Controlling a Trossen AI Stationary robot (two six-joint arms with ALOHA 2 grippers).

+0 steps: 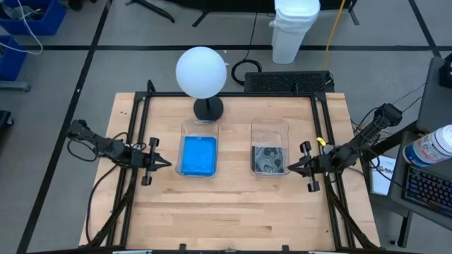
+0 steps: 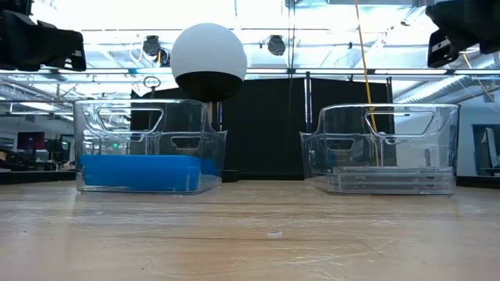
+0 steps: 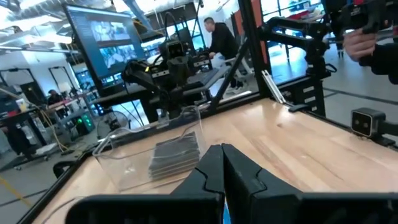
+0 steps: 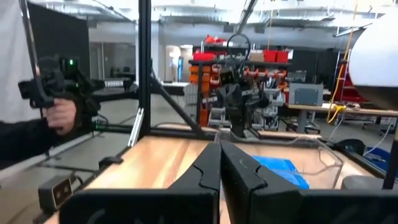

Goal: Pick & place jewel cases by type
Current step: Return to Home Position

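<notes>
The left hand (image 1: 165, 164) hangs at the left middle of the high view, just inside the left edge of the desk (image 1: 233, 212). It is clenched. Its wrist view shows its two dark fingers (image 3: 211, 163) meeting tip to tip with nothing held between them. It points toward the centre of the frame and stops just short of the left tub (image 1: 200, 124), not touching it.

The right hand (image 1: 291, 168) mirrors it at the right middle of the frame. It is likewise clenched, and its wrist view shows the fingers pressed together in one closed point. Its tip is near the right tub (image 1: 270, 124) but apart from it. In the low view only dark arm parts show, high in the two upper corners, well above the wood.

The blue jewel cases (image 1: 198, 155) lie flat in the left tub, centre-left in the high view, and cover its floor. From desk level they read as a bright blue layer across the bottom of that tub. The clear jewel cases (image 1: 269, 159), grey with dark spines, lie stacked flat in the right tub, centre-right. From desk level they are a thin pile at its bottom.

The two tubs stand side by side with a strip of bare wood between them. Toward the top centre of the high view, just behind the left tub, a white globe (image 1: 201, 70) sits on a black stand (image 1: 208, 108). In the right wrist view, beyond the desk's edge, a person's hand (image 4: 59, 115) grips a dark handle.
</notes>
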